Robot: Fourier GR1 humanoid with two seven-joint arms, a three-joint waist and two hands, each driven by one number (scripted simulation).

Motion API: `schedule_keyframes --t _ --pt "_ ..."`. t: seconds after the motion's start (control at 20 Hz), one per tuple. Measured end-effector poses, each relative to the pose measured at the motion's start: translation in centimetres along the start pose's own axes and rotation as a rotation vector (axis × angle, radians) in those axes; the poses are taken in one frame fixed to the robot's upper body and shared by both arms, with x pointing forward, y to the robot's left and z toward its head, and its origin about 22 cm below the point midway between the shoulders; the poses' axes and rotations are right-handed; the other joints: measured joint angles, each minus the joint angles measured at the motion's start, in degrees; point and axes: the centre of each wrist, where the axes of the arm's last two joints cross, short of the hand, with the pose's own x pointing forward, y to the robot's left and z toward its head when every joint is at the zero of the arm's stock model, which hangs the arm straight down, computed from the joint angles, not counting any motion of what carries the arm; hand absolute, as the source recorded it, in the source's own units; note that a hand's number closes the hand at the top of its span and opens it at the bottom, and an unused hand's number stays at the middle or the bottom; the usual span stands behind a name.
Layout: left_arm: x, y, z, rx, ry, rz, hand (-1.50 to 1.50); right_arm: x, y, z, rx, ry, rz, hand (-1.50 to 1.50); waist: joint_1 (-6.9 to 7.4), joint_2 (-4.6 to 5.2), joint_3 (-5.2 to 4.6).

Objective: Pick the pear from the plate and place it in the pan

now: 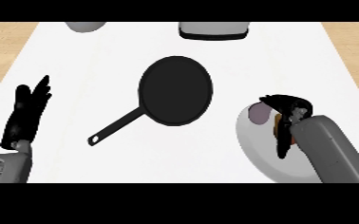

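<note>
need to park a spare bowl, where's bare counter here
Bare counter lies between the pan and the left hand, and below the pan's handle. It is crowded at the plate, under the right hand.

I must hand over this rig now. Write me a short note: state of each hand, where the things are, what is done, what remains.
Left hand: open, fingers up, resting at the left edge.
Right hand: over the plate, fingers curled down at the pear, which is mostly hidden; a grip cannot be confirmed.
Pan: at counter centre, nothing in it, handle pointing toward the lower left.
Done: reach to the plate.
Left: lift the pear, carry it left, place it in the pan.
</note>
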Motion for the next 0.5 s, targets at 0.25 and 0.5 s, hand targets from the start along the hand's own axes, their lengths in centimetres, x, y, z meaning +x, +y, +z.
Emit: schedule_keyframes --t 0.25,0.5 --pt "-0.7 0.0 0.8 -0.005 0.008 0.004 0.00 -0.5 0.3 -0.3 -0.018 0.000 0.028 1.50 0.12 -0.26 -0.20" --pt "-0.3 -0.1 0.3 -0.004 0.008 0.006 0.00 -1.1 0.4 -0.2 -0.098 -0.035 0.104 1.50 0.10 -0.29 -0.25"
